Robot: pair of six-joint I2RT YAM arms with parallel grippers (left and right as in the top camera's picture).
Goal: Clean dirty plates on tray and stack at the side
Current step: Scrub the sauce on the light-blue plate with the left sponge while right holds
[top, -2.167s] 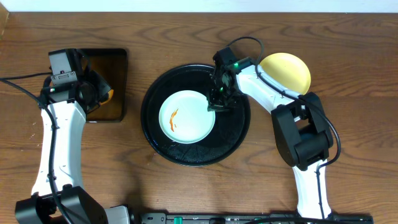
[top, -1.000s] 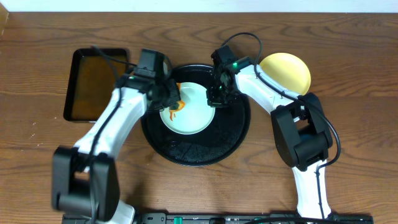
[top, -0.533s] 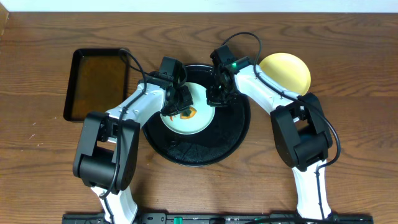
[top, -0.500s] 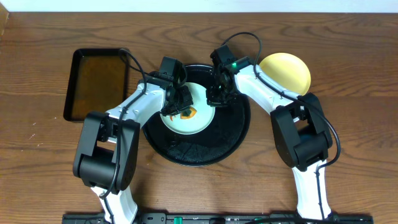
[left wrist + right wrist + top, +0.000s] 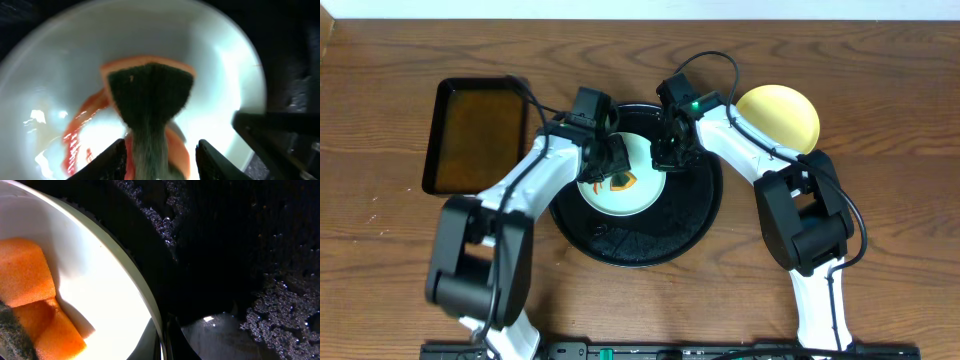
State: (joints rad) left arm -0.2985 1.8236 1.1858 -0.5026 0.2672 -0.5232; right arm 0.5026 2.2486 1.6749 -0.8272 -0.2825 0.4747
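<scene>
Sponge (image 5: 150, 95) lies on plate (image 5: 632, 202) between half-open left gripper (image 5: 159, 150); right gripper (image 5: 667, 160) pinches its rim.

Left arm reaches toward 1 o'clock; left gripper (image 5: 609, 170) points down, jaws parted. Right forearm angles toward 10 o'clock; right gripper (image 5: 666, 159) pinched closed.

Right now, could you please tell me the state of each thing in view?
mint plate: on the round tray, sauce-smeared
sponge: lying on the mint plate
round tray: wet
yellow plate: on the table, looks clean
rectangular tray: holds brownish liquid
left gripper: open astride the sponge
right gripper: shut on the mint plate's rim
</scene>
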